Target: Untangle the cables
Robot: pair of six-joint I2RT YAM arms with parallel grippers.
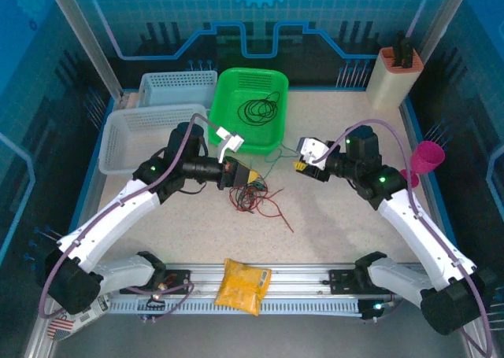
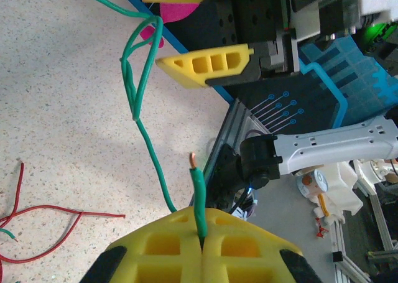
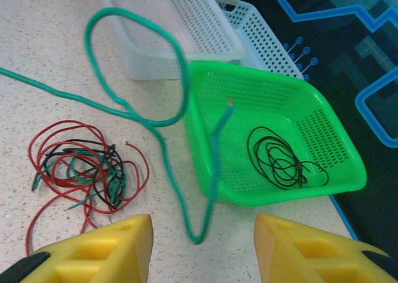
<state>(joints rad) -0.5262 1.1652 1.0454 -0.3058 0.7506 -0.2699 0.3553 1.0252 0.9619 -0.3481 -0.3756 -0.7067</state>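
Green wire (image 2: 146, 146), thin and smooth-sheathed with a bare copper tip, is pinched in the clenched left end effector (image 2: 202, 245) just in front of the green basket (image 3: 267, 199). It loops toward the right end effector (image 3: 202, 233), whose blocky yellow fingers (image 3: 93, 252) stand apart, grasping nothing. I'd judge a slow pull away from the basket best, watching for snags in the wire knot (image 3: 81, 165) of red, black and green on the speckled worktop (image 3: 37, 40) beside the basket. A black wire (image 3: 280, 158) lies coiled inside the basket.
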